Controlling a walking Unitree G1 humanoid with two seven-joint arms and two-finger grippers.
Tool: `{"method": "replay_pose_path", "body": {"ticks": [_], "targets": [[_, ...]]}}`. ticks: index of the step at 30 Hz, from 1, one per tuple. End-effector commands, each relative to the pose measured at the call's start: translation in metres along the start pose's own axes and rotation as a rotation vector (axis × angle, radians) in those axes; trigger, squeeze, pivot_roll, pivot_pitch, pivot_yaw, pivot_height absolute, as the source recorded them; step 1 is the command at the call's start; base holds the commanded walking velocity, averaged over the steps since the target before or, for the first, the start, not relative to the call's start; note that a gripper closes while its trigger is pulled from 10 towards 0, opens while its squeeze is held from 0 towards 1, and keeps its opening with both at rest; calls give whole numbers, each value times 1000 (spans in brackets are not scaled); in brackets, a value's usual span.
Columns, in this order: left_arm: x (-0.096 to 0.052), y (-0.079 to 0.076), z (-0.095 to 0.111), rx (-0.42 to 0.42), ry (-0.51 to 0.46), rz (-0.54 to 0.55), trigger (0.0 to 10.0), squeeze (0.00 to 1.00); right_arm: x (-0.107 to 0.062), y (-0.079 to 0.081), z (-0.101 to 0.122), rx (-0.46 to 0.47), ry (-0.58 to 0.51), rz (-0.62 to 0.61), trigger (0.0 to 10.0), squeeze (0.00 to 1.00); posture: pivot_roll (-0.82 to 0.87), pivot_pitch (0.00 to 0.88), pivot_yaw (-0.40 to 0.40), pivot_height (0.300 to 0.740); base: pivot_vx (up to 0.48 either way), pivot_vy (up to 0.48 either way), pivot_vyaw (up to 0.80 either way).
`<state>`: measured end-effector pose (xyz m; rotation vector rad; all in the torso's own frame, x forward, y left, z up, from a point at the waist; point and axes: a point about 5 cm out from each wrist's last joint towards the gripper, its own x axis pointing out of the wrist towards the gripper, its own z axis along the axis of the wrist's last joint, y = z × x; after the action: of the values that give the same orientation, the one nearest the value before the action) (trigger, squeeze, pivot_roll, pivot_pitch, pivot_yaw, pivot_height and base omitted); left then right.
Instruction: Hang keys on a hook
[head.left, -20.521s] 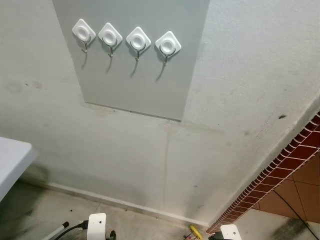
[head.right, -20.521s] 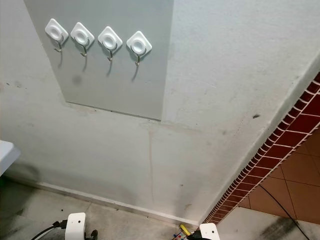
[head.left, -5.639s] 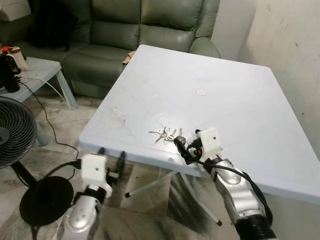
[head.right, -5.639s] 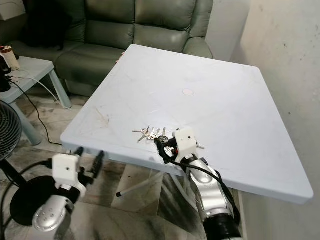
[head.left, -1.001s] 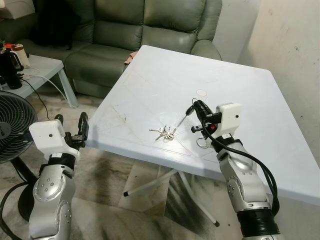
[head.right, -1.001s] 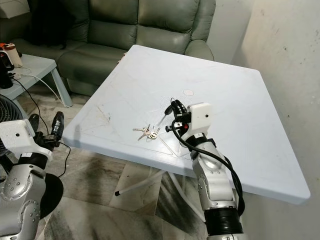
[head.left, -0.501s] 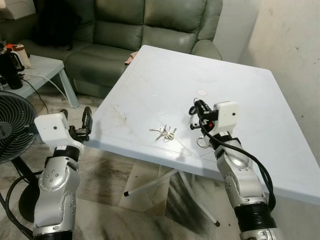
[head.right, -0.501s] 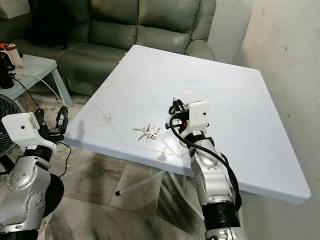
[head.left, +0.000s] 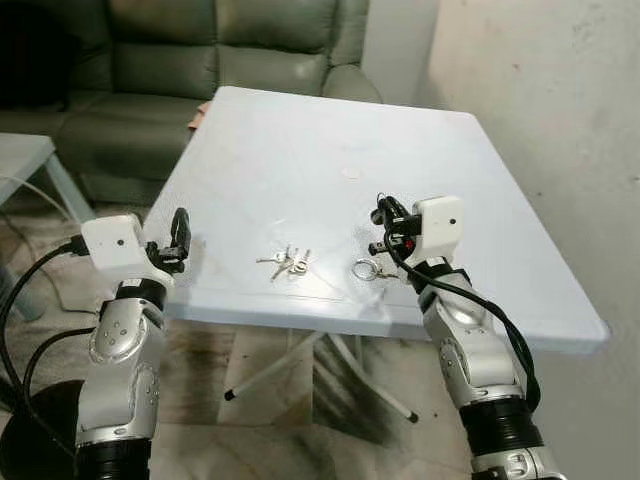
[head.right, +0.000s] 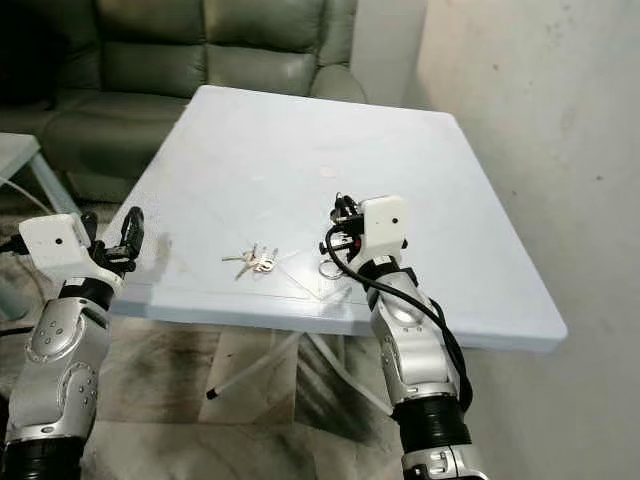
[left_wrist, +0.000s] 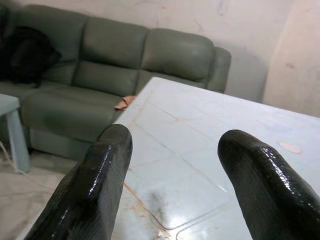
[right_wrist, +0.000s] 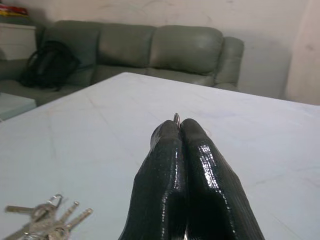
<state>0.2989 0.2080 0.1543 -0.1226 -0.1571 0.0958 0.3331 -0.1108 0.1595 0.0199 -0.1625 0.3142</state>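
Note:
A bunch of silver keys (head.left: 285, 263) lies on the white table (head.left: 300, 150) near its front edge. My right gripper (head.left: 384, 213) hovers just right of the bunch, low over the table top. It is shut (right_wrist: 178, 125), and a thin metal ring loop (right_wrist: 176, 117) peeks out between its fingertips. A key ring (head.left: 364, 268) sits just below this gripper; I cannot tell whether it hangs or rests on the table. My left gripper (head.left: 178, 235) is open at the table's front left edge, with nothing between its fingers (left_wrist: 107, 165).
A green sofa (head.left: 200, 60) stands behind the table. A pale plaster wall (head.left: 560, 120) runs along the right side. A small low table (head.left: 20, 160) and black cables (head.left: 30, 300) are at the left. Folding legs (head.left: 270, 370) show under the table.
The whole picture has shifted left, so the camera has turned. My left gripper has risen to the table's front left edge. The right gripper stays shut above the table.

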Motion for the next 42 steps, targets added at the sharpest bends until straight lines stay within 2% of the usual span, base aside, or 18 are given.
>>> {"method": "replay_pose_path", "body": {"ticks": [1, 11, 30, 37, 42], "targets": [[0, 3, -2, -3, 11, 10, 10000, 0, 1, 0, -1, -9, 15, 7, 10000, 0, -56, 0, -49, 732, 0, 382, -725], [-2, 6, -4, -28, 14, 33, 10000, 0, 0, 1, -3, -10, 24, 19, 10000, 0, -53, 0, -56, 732, 0, 432, -725], [1, 2, -7, -10, 40, 39, 10000, 0, -2, 1, -3, -29, 33, 42, 10000, 0, -58, 0, -66, 732, 0, 0, -724], [1, 3, -11, -32, 77, 56, 10000, 0, -3, 1, -4, -31, 36, 43, 10000, 0, -61, 0, -67, 732, 0, 0, -723], [1, 0, -10, -49, 63, 53, 10000, 0, -3, 1, -4, -35, 40, 45, 10000, 0, -63, 0, -70, 732, 0, 0, -725]]}}
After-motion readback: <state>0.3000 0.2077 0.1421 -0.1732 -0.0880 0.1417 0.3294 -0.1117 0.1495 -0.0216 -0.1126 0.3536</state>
